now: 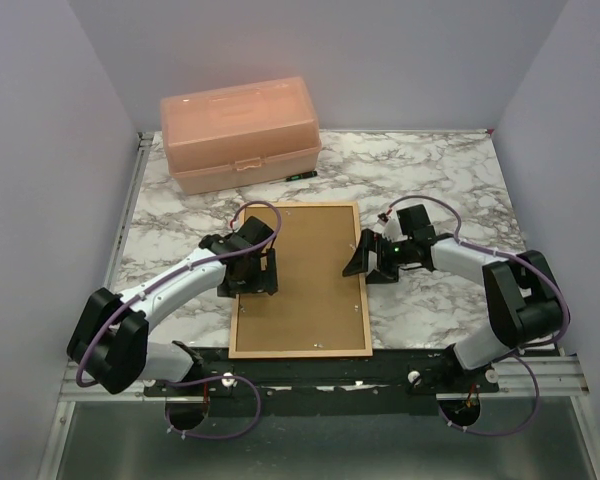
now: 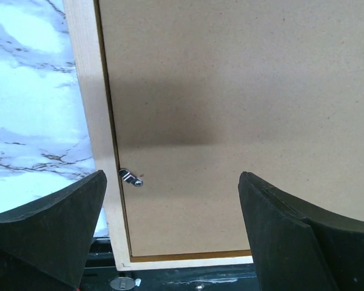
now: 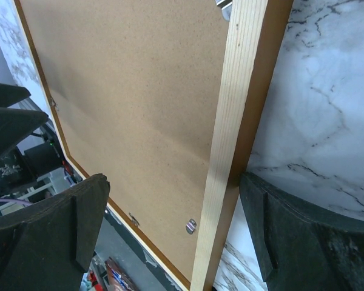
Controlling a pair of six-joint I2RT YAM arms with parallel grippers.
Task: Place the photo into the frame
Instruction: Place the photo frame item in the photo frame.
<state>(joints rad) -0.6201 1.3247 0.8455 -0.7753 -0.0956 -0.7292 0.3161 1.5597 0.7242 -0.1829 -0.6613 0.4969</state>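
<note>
The frame (image 1: 300,352) lies back-up at the table's (image 1: 430,170) centre, its brown board (image 1: 315,280) seated inside and a small metal clip (image 2: 130,177) at the left rail. I cannot tell where the photo is. My left gripper (image 1: 248,288) hangs over the frame's 9 o'clock edge, jaws spread wide and gripping nothing. My right gripper (image 1: 370,265) sits at the 3 o'clock edge, equally wide, one finger on either side of the rail and holding nothing. The pink box (image 1: 240,130) stands at 11 o'clock, apart from the frame.
</note>
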